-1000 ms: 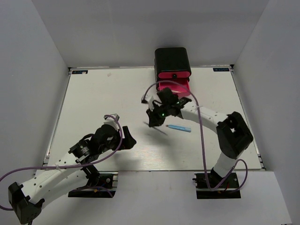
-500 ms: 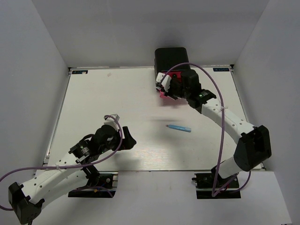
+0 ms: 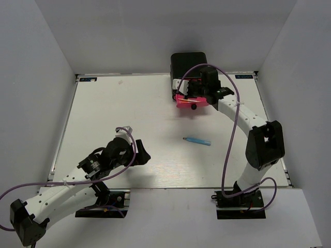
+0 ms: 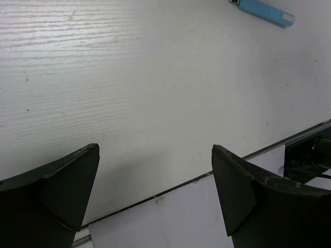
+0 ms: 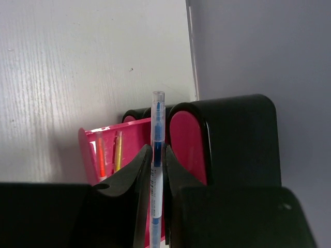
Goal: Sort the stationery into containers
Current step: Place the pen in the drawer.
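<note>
My right gripper (image 5: 156, 151) is shut on the slim grey-blue pen (image 5: 158, 111) and holds it over the open hot-pink drawer (image 5: 132, 137) of the black cabinet (image 5: 238, 139). A thin pink-orange pen (image 5: 101, 155) and a thin yellow stick (image 5: 118, 150) lie in that drawer. In the top view the right gripper (image 3: 199, 93) is above the open drawer (image 3: 192, 101), in front of the cabinet (image 3: 189, 64). The light blue marker (image 3: 197, 141) lies mid-table; it also shows in the left wrist view (image 4: 264, 10). My left gripper (image 3: 142, 155) is open and empty (image 4: 155, 170) near the table's front edge.
A closed pink drawer front (image 5: 189, 144) sits beside the open one. The white table's front edge (image 4: 170, 186) runs just under the left fingers. Grey walls enclose the table on three sides. A purple cable (image 3: 227, 144) loops along the right arm.
My right arm has carried the grey-blue pen from mid-table back to the cabinet and now holds it over the open drawer. The left arm and the blue marker have not moved.
</note>
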`<move>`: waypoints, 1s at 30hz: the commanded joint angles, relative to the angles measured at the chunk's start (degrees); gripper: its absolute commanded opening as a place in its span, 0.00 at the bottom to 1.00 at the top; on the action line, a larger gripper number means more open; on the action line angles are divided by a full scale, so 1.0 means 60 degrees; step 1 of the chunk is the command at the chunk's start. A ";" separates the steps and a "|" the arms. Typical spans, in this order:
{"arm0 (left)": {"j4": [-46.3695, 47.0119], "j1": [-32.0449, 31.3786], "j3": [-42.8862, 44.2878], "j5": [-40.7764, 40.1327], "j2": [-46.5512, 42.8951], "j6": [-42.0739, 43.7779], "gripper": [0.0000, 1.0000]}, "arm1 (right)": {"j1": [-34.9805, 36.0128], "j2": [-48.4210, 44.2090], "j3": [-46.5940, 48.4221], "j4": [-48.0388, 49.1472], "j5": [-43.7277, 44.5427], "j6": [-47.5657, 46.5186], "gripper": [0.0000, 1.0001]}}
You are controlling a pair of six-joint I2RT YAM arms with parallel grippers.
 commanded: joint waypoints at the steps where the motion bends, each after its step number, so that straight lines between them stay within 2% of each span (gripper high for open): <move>1: 0.0111 -0.0039 -0.0139 0.0069 0.0145 -0.0085 0.99 | -0.0228 0.0381 0.0550 -0.0195 -0.0809 -0.0902 0.00; 6: 0.0330 -0.0039 -0.0140 0.0157 0.0234 -0.0085 0.99 | -0.0491 0.1023 0.0783 -0.0502 -0.1045 -0.0962 0.00; 11: 0.0331 -0.0039 -0.0038 0.0157 0.0439 0.0091 0.99 | -0.0697 0.1538 0.1224 -0.0885 -0.0986 -0.0846 0.27; 16: 0.0243 -0.0039 -0.0037 0.0157 0.0439 0.0178 0.99 | -0.0829 0.1087 0.0741 -0.0417 -0.1075 -0.0465 0.57; 19: 0.0243 -0.0039 -0.0037 0.0157 0.0439 0.0179 0.99 | -0.0902 0.0692 0.0418 -0.0226 -0.1323 -0.0304 0.57; 22: 0.0243 -0.0039 -0.0037 0.0157 0.0351 0.0179 0.99 | -0.1004 0.0294 0.0155 -0.0459 -0.1923 0.0353 0.43; 23: 0.0243 -0.0039 -0.0037 0.0157 0.0235 0.0179 0.99 | -0.1048 -0.0055 0.0082 -0.0489 -0.2040 0.0791 0.04; 24: 0.0243 -0.0039 -0.0037 0.0157 0.0147 0.0179 0.99 | -0.1092 -0.0174 -0.0093 -0.0359 -0.2056 0.1129 0.00; 27: 0.0330 -0.0039 -0.0037 0.0157 0.0146 0.0179 0.99 | -0.1093 -0.0482 -0.0430 -0.0663 -0.1749 0.2985 0.00; 30: 0.0331 -0.0039 -0.0125 0.0157 0.0146 0.0179 0.99 | -0.1166 -0.0571 -0.0725 -0.1308 -0.1734 0.4017 0.00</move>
